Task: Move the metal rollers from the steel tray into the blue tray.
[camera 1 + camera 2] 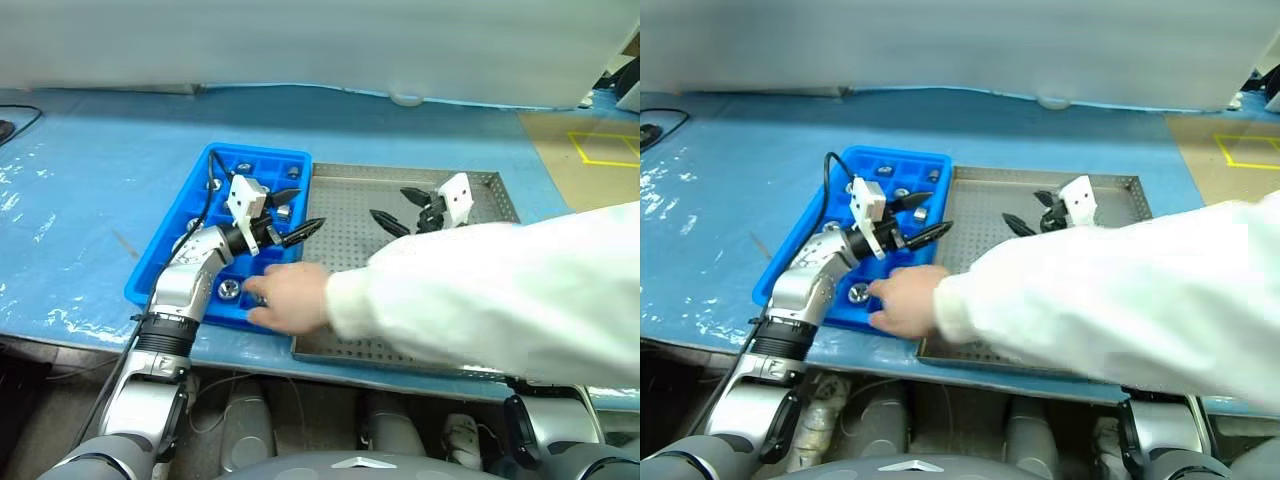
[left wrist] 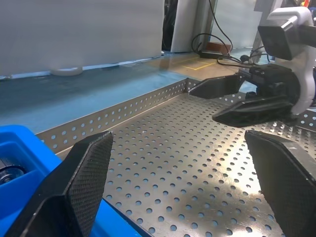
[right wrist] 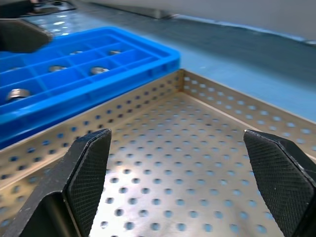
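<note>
Your left hand [image 1: 292, 222] hangs over the edge where the blue tray [image 1: 160, 268] meets the steel tray [image 1: 420, 177], fingers spread wide and holding nothing. Your right hand [image 1: 404, 212] hovers above the steel tray's perforated floor, jaws just as far apart and empty. The metal rollers [image 3: 19, 93] you can see all sit in the blue tray's compartments; the steel tray's visible floor looks bare, though a person's white sleeve [image 1: 480, 290] covers part of it, and that person's hand [image 1: 288, 297] rests on the blue tray's near end. Expect each roller to be hard, dense for its size and slick. Pinch across the round side wall, squarely, so it doesn't squirt out. Hold off while that hand is in the tray.
</note>
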Motion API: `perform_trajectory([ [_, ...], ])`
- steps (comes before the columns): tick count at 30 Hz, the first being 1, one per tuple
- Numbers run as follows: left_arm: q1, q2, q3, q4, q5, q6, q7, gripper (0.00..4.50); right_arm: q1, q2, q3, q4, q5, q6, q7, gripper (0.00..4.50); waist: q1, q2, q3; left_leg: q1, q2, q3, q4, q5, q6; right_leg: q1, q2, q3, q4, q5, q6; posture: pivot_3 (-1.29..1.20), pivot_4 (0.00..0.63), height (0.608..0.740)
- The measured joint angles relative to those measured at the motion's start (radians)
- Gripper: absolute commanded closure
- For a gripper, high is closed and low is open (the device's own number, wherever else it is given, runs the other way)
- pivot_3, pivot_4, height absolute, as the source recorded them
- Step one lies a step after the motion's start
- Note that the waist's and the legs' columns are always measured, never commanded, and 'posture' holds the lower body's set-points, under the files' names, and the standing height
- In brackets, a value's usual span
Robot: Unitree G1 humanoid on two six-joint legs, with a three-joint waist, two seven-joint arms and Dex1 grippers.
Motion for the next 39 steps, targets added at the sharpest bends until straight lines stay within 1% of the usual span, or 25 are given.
perform_trajectory([
  [7, 0.011, 0.069, 0.05, -0.012, -0.03, 0.017, -0.018, 0.0, -0.099, -0.022, 0.036, 0.018, -0.022, -0.007, 0.031, 0.02, 0.006, 0.0, 0.0, 0.0, 0.0, 0.0, 0.0, 0.0, 0.0, 0.001, 0.0, -0.001, 0.0, 0.0, 0.0, 0.0, 0.15, 0.74],
  [11, 0.017, 0.107, 0.067, -0.015, -0.031, 0.02, -0.022, 0.0, -0.104, -0.018, 0.082, 0.058, -0.061, -0.04, 0.042, 0.02, 0.006, 0.0, 0.0, -0.001, 0.0, 0.0, 0.0, 0.0, 0.0, 0.0, 0.0, -0.001, -0.001, 0.0, 0.0, 0.01, 0.15, 0.74],
  [17, 0.019, 0.13, 0.076, -0.035, -0.036, 0.033, -0.029, 0.0, -0.105, -0.003, 0.09, 0.068, -0.064, -0.053, 0.042, 0.02, 0.006, 0.0, 0.0, -0.001, 0.0, 0.0, 0.0, 0.0, 0.0, 0.0, 0.0, -0.001, -0.001, 0.0, 0.0, 0.01, 0.15, 0.74],
  [29, 0.016, 0.137, 0.077, -0.028, -0.035, 0.032, -0.064, 0.0, -0.101, -0.022, 0.093, 0.068, -0.087, -0.074, 0.038, 0.02, 0.005, 0.0, 0.0, -0.001, 0.0, 0.0, 0.0, 0.0, 0.0, 0.0, 0.0, -0.001, -0.002, 0.0, 0.0, -0.02, 0.15, 0.74],
  [39, -0.002, 0.137, 0.072, 0.005, -0.033, 0.028, -0.087, 0.0, -0.09, -0.042, 0.054, 0.068, -0.084, -0.079, 0.009, 0.02, 0.003, 0.0, 0.0, -0.001, 0.0, 0.0, -0.001, 0.0, 0.0, 0.0, 0.0, 0.0, -0.002, 0.0, 0.0, -0.03, 0.15, 0.74],
])
